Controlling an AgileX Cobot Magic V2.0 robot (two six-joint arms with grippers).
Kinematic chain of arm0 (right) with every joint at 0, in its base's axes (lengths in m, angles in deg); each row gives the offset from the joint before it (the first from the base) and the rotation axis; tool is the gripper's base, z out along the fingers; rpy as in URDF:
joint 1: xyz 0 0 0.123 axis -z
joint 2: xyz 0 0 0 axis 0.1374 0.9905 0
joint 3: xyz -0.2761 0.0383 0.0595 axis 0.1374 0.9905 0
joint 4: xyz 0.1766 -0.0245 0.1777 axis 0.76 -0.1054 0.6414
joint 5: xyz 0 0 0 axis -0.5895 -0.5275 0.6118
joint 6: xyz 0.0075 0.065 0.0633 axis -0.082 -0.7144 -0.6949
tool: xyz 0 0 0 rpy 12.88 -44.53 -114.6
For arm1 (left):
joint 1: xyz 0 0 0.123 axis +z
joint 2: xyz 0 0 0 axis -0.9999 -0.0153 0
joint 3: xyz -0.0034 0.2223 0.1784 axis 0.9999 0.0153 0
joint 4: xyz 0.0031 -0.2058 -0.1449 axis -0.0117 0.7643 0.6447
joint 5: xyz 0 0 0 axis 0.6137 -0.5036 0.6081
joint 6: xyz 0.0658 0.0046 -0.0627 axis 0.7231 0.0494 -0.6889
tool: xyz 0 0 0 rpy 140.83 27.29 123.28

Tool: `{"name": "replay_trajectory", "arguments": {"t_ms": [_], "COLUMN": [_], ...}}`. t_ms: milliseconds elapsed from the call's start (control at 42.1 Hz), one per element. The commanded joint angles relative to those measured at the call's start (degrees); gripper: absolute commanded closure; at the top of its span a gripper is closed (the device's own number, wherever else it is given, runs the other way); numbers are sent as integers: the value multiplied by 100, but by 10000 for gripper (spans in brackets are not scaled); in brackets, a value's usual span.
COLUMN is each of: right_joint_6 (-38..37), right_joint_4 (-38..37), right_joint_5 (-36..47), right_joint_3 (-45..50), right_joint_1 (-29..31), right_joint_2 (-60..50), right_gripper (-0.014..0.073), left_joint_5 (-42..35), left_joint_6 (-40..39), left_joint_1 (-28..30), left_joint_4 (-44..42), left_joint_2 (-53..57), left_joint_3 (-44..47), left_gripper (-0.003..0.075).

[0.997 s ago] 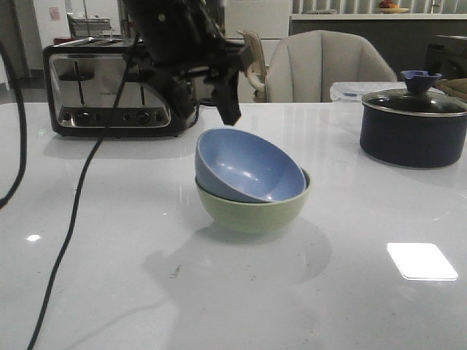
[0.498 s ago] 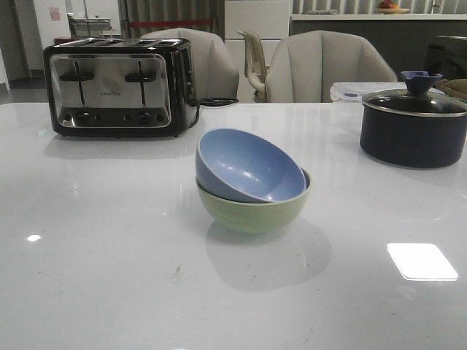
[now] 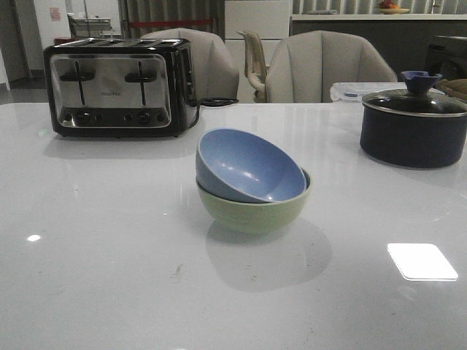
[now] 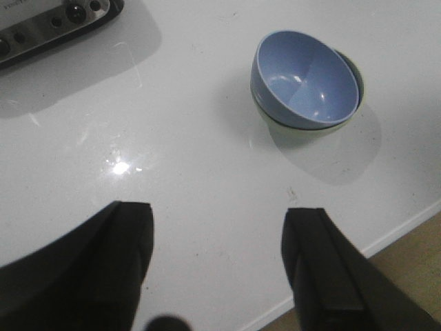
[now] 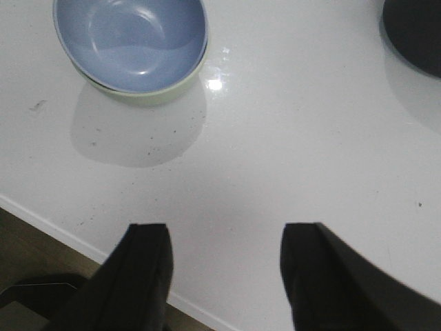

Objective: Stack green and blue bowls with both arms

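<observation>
The blue bowl (image 3: 248, 166) rests tilted inside the green bowl (image 3: 252, 210) at the middle of the white table (image 3: 109, 277). From the left wrist I see the blue bowl (image 4: 305, 81) with a sliver of the green bowl (image 4: 353, 65) behind it. The right wrist view shows the blue bowl (image 5: 131, 40) over the green bowl's rim (image 5: 176, 87). My left gripper (image 4: 217, 210) is open above bare tabletop near the table's edge, well away from the bowls. My right gripper (image 5: 225, 231) is open too, holding nothing. Neither arm shows in the front view.
A black and steel toaster (image 3: 117, 86) stands at the back left. A dark navy lidded pot (image 3: 413, 124) sits at the back right, its edge visible as the pot (image 5: 417, 31) in the right wrist view. Chairs (image 3: 328, 67) stand behind the table.
A second ago a dark arm and its cable hung over the toaster and left side of the table; it has withdrawn out of the front view. The bowls have not moved.
</observation>
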Motion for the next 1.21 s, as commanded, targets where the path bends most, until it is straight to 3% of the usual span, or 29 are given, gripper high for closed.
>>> {"name": "replay_trajectory", "arguments": {"t_ms": [0, 261, 498, 593, 1187], "right_joint_6": [54, 54, 54, 54, 54], "right_joint_4": [-63, -63, -63, -63, -63], "right_joint_5": [347, 359, 353, 341, 327], "right_joint_3": [-157, -157, -157, -157, -157], "right_joint_1": [4, 4, 4, 4, 4], "right_joint_2": [-27, -29, -29, -29, -29], "right_gripper": [121, 142, 477, 566, 559], "left_joint_5": [-441, -441, -441, -441, -433], "left_joint_6": [-58, -58, -58, -58, -58], "left_joint_1": [-11, -11, -11, -11, -11], "left_joint_4": [-20, 65, 65, 65, 74], "left_joint_2": [565, 1614, 1716, 1716, 1787], "left_joint_3": [298, 1144, 1258, 1258, 1289], "left_gripper": [265, 281, 528, 625, 619]}}
